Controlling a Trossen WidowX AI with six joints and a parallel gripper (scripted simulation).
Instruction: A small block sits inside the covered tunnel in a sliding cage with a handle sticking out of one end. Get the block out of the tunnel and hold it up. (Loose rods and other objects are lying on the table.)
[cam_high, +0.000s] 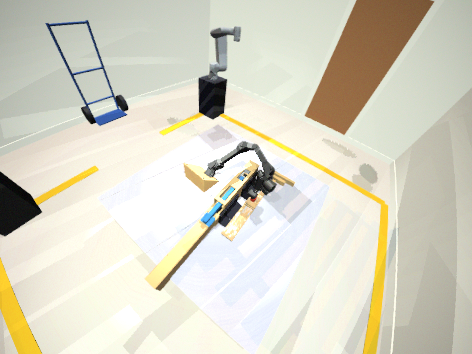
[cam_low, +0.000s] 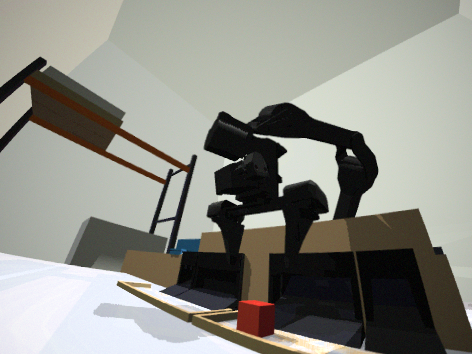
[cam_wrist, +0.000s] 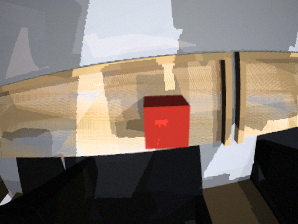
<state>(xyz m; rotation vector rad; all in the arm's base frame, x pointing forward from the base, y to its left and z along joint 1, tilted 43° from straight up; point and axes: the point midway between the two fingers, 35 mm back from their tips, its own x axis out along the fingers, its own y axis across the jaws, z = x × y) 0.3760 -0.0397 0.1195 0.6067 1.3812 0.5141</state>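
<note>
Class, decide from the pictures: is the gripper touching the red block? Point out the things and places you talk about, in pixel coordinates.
Apart. The exterior view shows the open gripper (cam_high: 254, 194) (cam_low: 261, 262) ending above the red block (cam_high: 253, 199) (cam_low: 256, 318) (cam_wrist: 167, 122), with a plain gap between them.

Here's the count, and at the centre of the top view it's one dark arm (cam_high: 245, 146) (cam_low: 310, 125), with one grey arm (cam_high: 221, 50) upper centre! Two black boxes (cam_high: 212, 97), one upper centre, one far left; one blue hand truck (cam_high: 89, 71) upper left, two wheels (cam_high: 88, 114) on it! One brown door (cam_high: 370, 65), upper right, and one long wooden beam (cam_high: 177, 257), lower left! Over to the exterior view: one rack (cam_low: 184, 200) at left, three dark bays (cam_low: 320, 290) along the bottom, and, lower centre, just one red block (cam_high: 253, 199) (cam_low: 256, 318) (cam_wrist: 167, 125)
</note>
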